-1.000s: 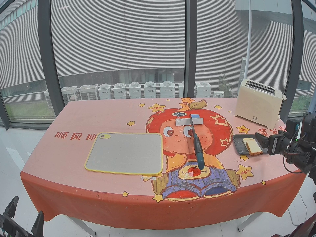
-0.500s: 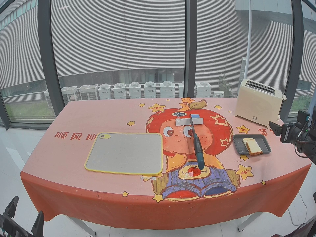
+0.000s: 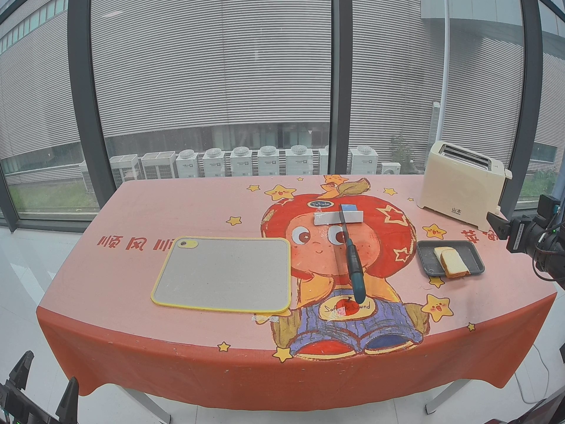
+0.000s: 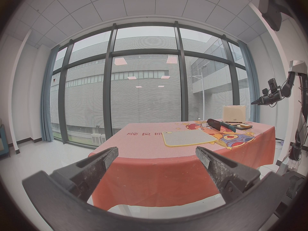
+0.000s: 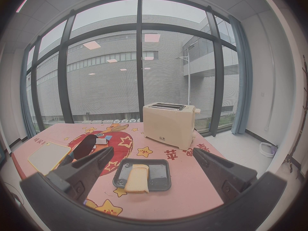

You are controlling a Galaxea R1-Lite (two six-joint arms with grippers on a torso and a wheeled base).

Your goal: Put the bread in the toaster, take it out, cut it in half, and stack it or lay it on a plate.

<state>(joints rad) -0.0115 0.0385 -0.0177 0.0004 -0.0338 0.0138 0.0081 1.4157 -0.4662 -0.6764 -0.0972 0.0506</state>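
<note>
Two pale bread slices (image 3: 454, 262) (image 5: 137, 178) lie in a dark tray (image 3: 426, 258) (image 5: 160, 176) on the table's right side. Behind it, at the far right corner, stands the cream toaster (image 3: 463, 184) (image 5: 168, 124), slots up. A blue-handled knife (image 3: 354, 262) (image 5: 82, 147) lies mid-table, its blade on a small white rest. The grey, yellow-rimmed cutting board (image 3: 225, 274) (image 4: 188, 137) lies to the left. My right gripper (image 3: 493, 223) (image 5: 152, 153) hangs open, right of the tray and above the table edge. My left gripper (image 3: 46, 378) (image 4: 156, 151) is open, low, off the table's front left corner.
The table (image 3: 147, 219) carries an orange cartoon cloth; its left back part is bare. Large windows stand right behind the table. The floor around the front left corner is free.
My right gripper has drawn back from just over the tray, moving right and up, with most of that move in the first half second. The bread stays in the tray.
</note>
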